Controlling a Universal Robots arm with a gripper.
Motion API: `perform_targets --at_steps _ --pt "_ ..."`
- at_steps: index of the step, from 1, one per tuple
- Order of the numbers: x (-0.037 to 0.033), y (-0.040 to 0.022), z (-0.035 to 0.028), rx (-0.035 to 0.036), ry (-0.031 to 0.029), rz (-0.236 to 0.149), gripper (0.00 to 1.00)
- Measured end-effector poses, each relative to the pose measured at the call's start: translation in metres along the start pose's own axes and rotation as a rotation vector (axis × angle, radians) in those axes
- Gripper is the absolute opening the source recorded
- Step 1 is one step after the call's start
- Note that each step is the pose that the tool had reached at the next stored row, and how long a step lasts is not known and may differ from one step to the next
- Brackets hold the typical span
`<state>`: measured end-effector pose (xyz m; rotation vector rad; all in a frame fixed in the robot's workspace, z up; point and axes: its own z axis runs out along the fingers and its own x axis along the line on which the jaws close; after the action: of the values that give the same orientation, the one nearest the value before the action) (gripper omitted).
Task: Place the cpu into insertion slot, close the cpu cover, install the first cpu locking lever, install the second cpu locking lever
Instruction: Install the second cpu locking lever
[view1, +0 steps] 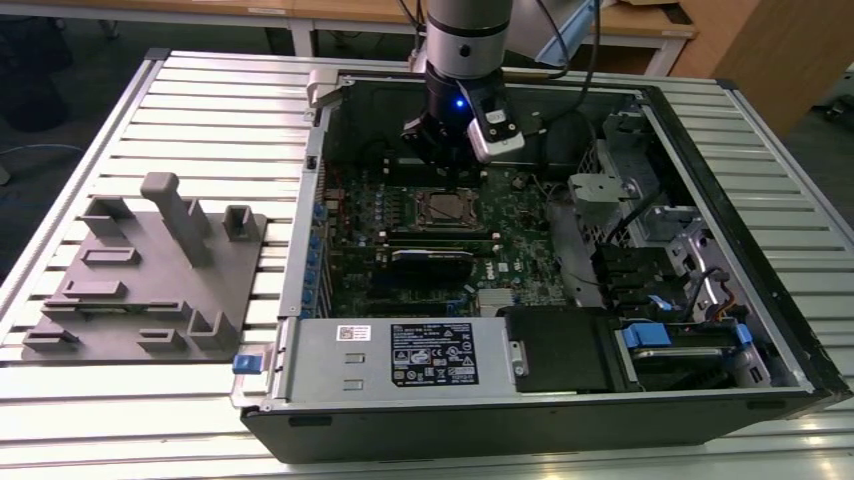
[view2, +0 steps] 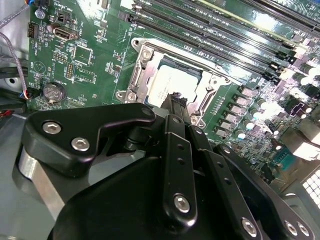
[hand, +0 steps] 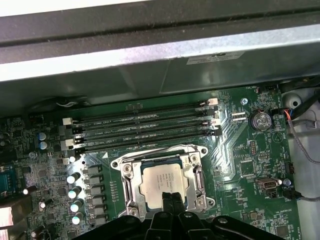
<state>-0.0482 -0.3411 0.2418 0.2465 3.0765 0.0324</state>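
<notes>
The cpu (hand: 166, 186) lies seated in the insertion slot (hand: 131, 192), lower centre of the first wrist view, with the cpu cover (hand: 196, 176) closed flat around it. The gripper (hand: 171, 206) hangs directly over the chip's near edge, fingers pressed together and grasping nothing. Judgement: the levers are the step in hand; pressure should be steady and square, well clear of the memory slots (hand: 142, 131) above.

cpu (hand: 164, 186) edge behind hand (hand: 171, 202)
</notes>
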Motion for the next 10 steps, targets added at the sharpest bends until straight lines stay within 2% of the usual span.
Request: perform_targets --at_steps 10 --pt "-0.0012 -0.0071 -0.0002 -0.0001 0.0001 -0.003 0.10"
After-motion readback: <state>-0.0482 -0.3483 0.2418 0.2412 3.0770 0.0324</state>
